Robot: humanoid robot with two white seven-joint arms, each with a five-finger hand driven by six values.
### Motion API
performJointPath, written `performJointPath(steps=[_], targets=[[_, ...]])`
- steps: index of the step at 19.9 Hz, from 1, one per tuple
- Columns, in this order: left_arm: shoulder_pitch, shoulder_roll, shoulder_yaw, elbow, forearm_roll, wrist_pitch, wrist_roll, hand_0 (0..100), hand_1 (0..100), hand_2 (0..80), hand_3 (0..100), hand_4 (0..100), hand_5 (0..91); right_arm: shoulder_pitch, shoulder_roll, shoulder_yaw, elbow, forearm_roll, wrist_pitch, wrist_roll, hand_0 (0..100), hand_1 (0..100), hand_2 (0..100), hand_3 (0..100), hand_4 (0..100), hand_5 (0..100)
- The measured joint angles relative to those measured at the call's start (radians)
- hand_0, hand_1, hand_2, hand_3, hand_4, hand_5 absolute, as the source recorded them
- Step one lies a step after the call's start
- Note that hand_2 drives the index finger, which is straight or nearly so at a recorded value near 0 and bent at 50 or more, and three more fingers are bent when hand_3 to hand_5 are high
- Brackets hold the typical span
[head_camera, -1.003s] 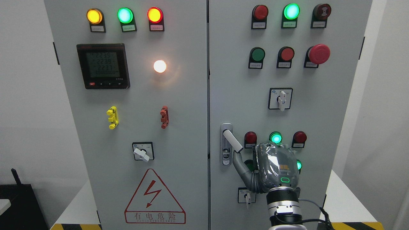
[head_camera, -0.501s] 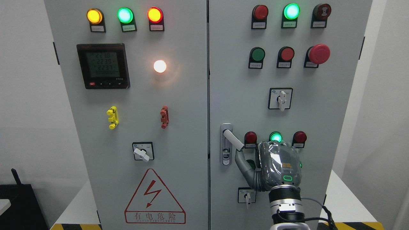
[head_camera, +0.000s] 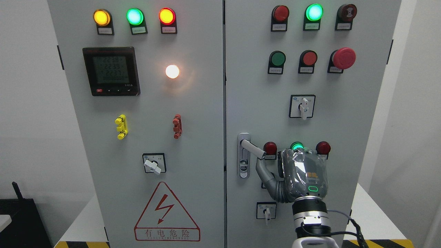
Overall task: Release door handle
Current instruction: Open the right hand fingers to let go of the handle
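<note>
The short silver-white metal door handle [head_camera: 252, 150] is sitting on the right door of the big grey metal cabinet [head_camera: 213, 206], just right of the gap between the two doors. Its long line is running from the silver lock plate [head_camera: 243, 165] out to the right and a little down, so its free end is pointing at the small round red lamp [head_camera: 270, 148].

The robot's right hand [head_camera: 303, 175], grey and wrapped in shiny clear plastic, is just below and to the right of that free end. Its grey thumb [head_camera: 263, 170] is reaching up under the tip, touching it or nearly so. The other fingers are hiding behind the hand, so I cannot tell if they are curled or loose. Nothing is wrapping around the handle. To let go, I think the hand only needs to be pulling away, down and right. The left arm is not showing.
</note>
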Motion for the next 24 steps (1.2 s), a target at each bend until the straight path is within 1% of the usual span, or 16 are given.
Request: performJointPath(steps=[24], targets=[[0.000, 0.000, 0.000, 0.000, 0.000, 0.000, 0.000, 12, 39, 0.0, 0, 0, 0.0, 0.001, 0.000, -0.001, -0.019, 0.000, -0.003, 0.000, 45, 9, 100, 100, 89, 98]])
